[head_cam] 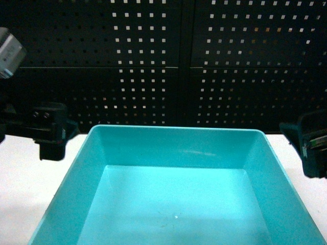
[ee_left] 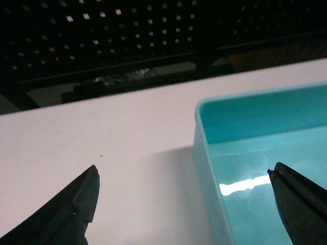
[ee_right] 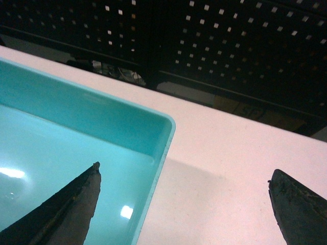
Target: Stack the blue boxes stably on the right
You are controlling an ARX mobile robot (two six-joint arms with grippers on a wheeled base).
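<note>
Head view, tub: a light turquoise, shallow rectangular plastic tub (head_cam: 176, 204) with sloping walls and a glossy plain inside lay on the white surface (head_cam: 20, 204), filling the lower middle of the picture, its near end cut off by the bottom edge
Head view, backdrop: a black perforated metal panel (head_cam: 179, 61) stood behind the surface's far edge
Head view, left claw: the black left claw (head_cam: 51, 132) hung just beside the tub's far left corner, apart from it; how wide it stood could not be told here
Head view, right claw: the black right claw (head_cam: 311, 148) hung at the right edge, just beside the tub's far right corner, partly cut off
Left wrist view, claw: the left claw (ee_left: 184, 204) stood wide open, holding nothing; one dark fingertip (ee_left: 82, 199) was over the bare white surface (ee_left: 117, 153), the other over the tub's inside
Left wrist view, tub: the tub's rounded corner rim (ee_left: 204, 109) and left wall lay between the two fingertips, with a shadow on the surface beside it
Right wrist view, claw: the right claw (ee_right: 184, 204) was spread wide with nothing in its grasp; one fingertip (ee_right: 76, 204) was over the tub's inside, the other over the white surface (ee_right: 230, 158)
Right wrist view, tub: the tub's far right corner (ee_right: 166, 127) lay between the fingertips; whether either tip touched the tub could not be told
</note>
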